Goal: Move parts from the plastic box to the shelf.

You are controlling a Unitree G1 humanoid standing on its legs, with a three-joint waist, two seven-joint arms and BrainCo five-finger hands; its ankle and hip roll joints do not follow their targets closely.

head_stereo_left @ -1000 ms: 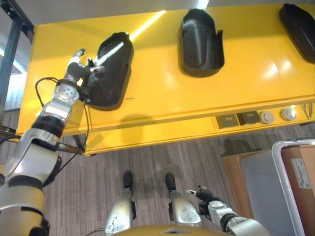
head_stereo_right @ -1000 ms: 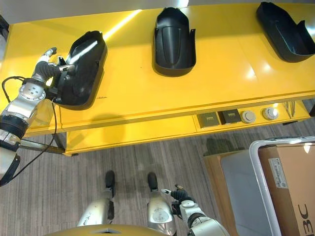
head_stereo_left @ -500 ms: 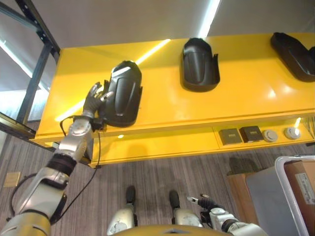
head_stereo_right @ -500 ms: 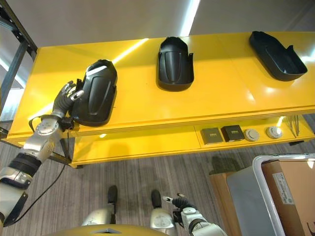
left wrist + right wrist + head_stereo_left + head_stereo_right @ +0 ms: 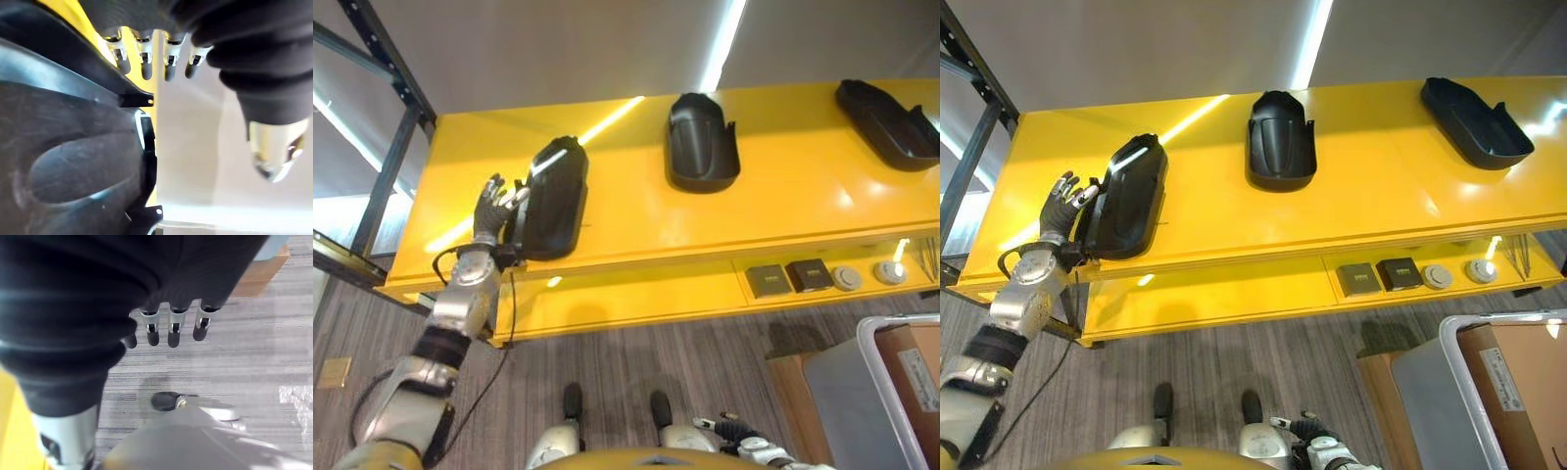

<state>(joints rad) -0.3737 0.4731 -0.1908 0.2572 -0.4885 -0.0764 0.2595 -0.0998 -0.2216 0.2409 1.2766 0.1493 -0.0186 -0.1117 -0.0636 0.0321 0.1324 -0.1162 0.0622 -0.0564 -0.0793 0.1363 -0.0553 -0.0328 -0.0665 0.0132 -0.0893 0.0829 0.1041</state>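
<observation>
Black plastic part (image 5: 551, 199) lies on the yellow shelf (image 5: 636, 220) at about 10 o'clock, the left robot hand (image 5: 496, 203) with straight fingers against its edge; it looks stiff, light and smooth, best held by the rim.

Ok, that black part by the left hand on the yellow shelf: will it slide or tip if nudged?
The black part looks like a stiff, hollow moulded shell, so probably light. The shelf is glossy, so it may slide easily. It lies near the front edge; a nudge from the left hand could push it off.
</observation>
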